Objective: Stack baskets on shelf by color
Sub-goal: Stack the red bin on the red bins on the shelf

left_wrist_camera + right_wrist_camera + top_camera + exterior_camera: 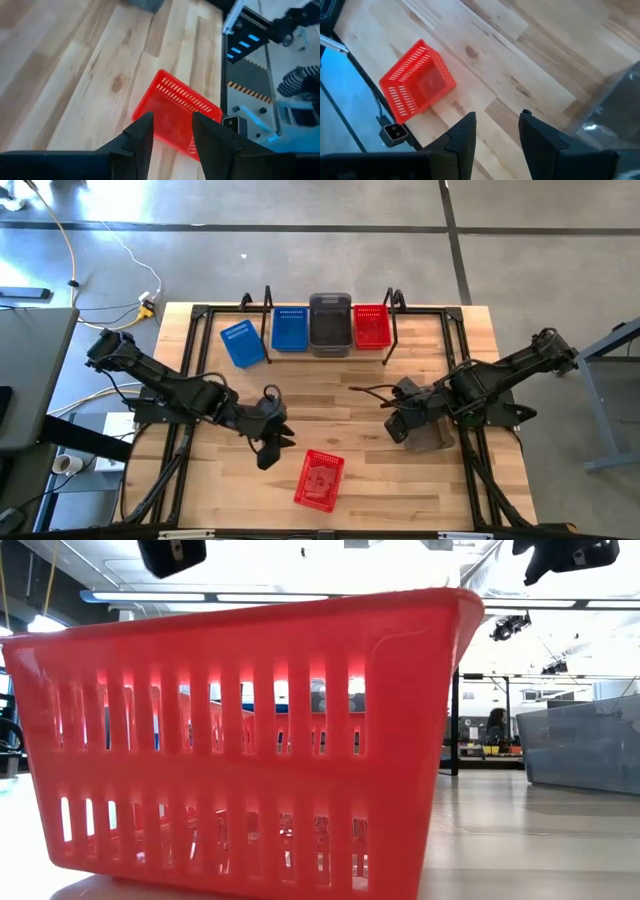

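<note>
A red basket stands upright on the table near its front edge, also seen in the low view. My left gripper hovers open just left of and above it; in its wrist view the red basket lies beyond the open fingers. My right gripper is open over bare table at the right, holding nothing. A grey basket sits on the table under the right arm. On the shelf stand a blue basket, a grey one and a red one.
Another blue basket lies askew on the table just left of the shelf. The grey basket shows at the right of the low view. Bare wood lies between the shelf and the red basket. Black frame rails run along the table's edges.
</note>
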Controlling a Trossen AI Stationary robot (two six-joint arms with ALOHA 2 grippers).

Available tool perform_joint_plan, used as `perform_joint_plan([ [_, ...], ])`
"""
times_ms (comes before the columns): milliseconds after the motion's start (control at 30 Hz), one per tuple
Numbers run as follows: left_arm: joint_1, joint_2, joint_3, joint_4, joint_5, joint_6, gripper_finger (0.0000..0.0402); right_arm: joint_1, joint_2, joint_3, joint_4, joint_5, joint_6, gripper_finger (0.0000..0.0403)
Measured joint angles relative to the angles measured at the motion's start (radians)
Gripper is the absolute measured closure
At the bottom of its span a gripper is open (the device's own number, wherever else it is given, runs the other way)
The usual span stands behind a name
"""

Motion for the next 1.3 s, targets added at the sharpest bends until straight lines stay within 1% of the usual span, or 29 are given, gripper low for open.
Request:
perform_joint_plan([
  [100, -0.005, 0.020, 0.000, -0.016, 0.002, -0.064, 0.0275, 0.000, 0.000, 0.000, 0.037, 0.019, -0.048, 0.0269],
  [200, -0.027, 0.043, 0.000, -0.015, 0.013, -0.060, 0.0275, 0.000, 0.000, 0.000, 0.066, 0.049, -0.099, 0.0269],
  [367, -0.084, 0.086, 0.000, 0.064, 0.023, 0.021, 0.0275, -0.006, 0.000, 0.000, 0.066, 0.090, -0.146, 0.0269],
  [600, -0.142, 0.175, 0.000, 0.224, 0.022, 0.221, 0.0275, -0.033, 0.000, 0.000, 0.058, 0.094, -0.165, 0.0269],
  [700, -0.153, 0.210, 0.001, 0.230, 0.005, 0.245, 0.0275, -0.041, 0.000, 0.000, 0.056, 0.093, -0.165, 0.0269],
  [767, -0.153, 0.227, 0.001, 0.226, -0.015, 0.182, 0.0275, -0.042, 0.000, 0.000, 0.055, 0.091, -0.165, 0.0269],
  [900, -0.139, 0.261, 0.001, 0.174, -0.040, -0.033, 0.0275, -0.042, 0.000, 0.000, 0.055, 0.089, -0.158, 0.0269],
  [967, -0.133, 0.275, 0.001, 0.165, -0.039, -0.124, 0.0275, -0.042, 0.000, 0.000, 0.055, 0.089, -0.158, 0.0269],
  [1100, -0.124, 0.301, 0.001, 0.164, -0.007, -0.295, 0.0275, -0.042, 0.000, 0.000, 0.055, 0.089, -0.158, 0.0269],
  [1200, -0.124, 0.315, 0.001, 0.163, 0.002, -0.376, 0.0275, -0.042, 0.000, 0.000, 0.055, 0.089, -0.158, 0.0269],
  [1300, -0.124, 0.329, 0.001, 0.165, 0.002, -0.422, 0.0275, -0.042, 0.000, 0.000, 0.055, 0.087, -0.158, 0.0269],
])
